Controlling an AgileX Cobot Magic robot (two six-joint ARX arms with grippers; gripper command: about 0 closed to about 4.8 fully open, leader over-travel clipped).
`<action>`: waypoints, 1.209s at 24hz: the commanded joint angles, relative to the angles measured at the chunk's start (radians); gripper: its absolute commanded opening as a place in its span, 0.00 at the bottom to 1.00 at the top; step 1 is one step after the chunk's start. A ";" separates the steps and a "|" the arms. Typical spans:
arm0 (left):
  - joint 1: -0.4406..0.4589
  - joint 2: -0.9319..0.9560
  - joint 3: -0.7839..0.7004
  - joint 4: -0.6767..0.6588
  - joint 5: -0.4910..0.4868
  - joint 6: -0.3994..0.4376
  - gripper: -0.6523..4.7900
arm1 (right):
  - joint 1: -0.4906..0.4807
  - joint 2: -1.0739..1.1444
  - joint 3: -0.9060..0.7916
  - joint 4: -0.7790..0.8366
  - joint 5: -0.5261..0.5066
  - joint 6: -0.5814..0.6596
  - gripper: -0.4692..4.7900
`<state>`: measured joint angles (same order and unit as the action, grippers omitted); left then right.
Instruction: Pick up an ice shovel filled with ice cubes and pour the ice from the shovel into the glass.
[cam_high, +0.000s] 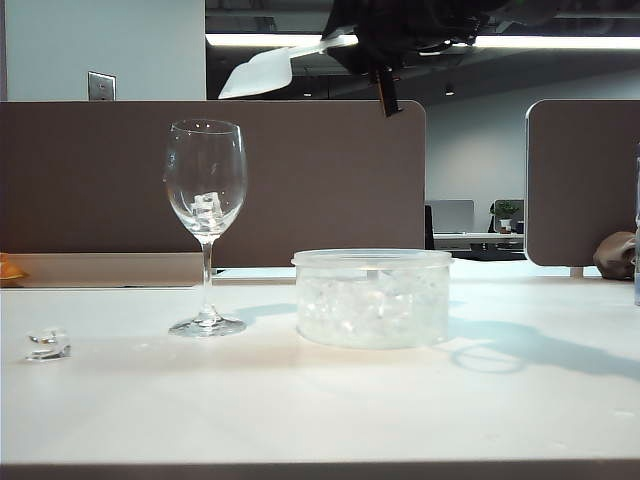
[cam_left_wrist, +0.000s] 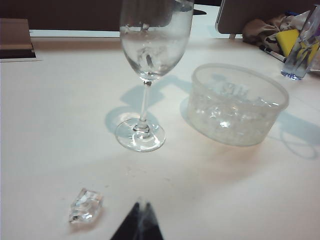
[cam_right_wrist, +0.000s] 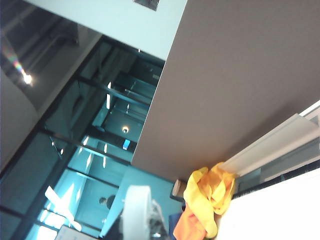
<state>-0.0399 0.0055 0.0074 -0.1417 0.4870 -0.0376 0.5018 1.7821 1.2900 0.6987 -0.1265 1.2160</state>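
Judging by the ice cubes (cam_high: 207, 208) already inside the glass (cam_high: 206, 190) at left centre, pouring looked mostly done: the right gripper (cam_high: 385, 85), jaws pinching the ice shovel (cam_high: 258, 75), hung at the top centre, while the left gripper (cam_left_wrist: 140, 225) showed only a dark tip, its jaws unreadable, and one cube (cam_high: 47, 344) lay spilled on the surface (cam_high: 320, 410).

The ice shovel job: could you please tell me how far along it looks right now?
Largely poured: ice cubes already sit in the glass, and one stray cube lies on the table. In hand: the right gripper, shut on the ice shovel, holds it high above the glass; whether ice remains in it cannot be told. The left gripper sits low near the stray cube. Left: possibly finishing the pour.
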 joint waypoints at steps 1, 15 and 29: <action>0.001 0.000 0.001 0.000 0.007 0.003 0.11 | -0.021 -0.015 0.003 0.036 0.016 0.023 0.08; 0.001 0.000 0.001 0.000 0.007 0.004 0.11 | -0.092 -0.085 -0.122 0.032 0.019 0.074 0.08; 0.001 0.000 0.001 0.000 0.006 0.004 0.11 | -0.201 -0.245 -0.473 0.040 0.014 0.068 0.08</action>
<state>-0.0399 0.0048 0.0074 -0.1417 0.4870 -0.0376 0.3023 1.5558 0.8448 0.7193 -0.1089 1.2896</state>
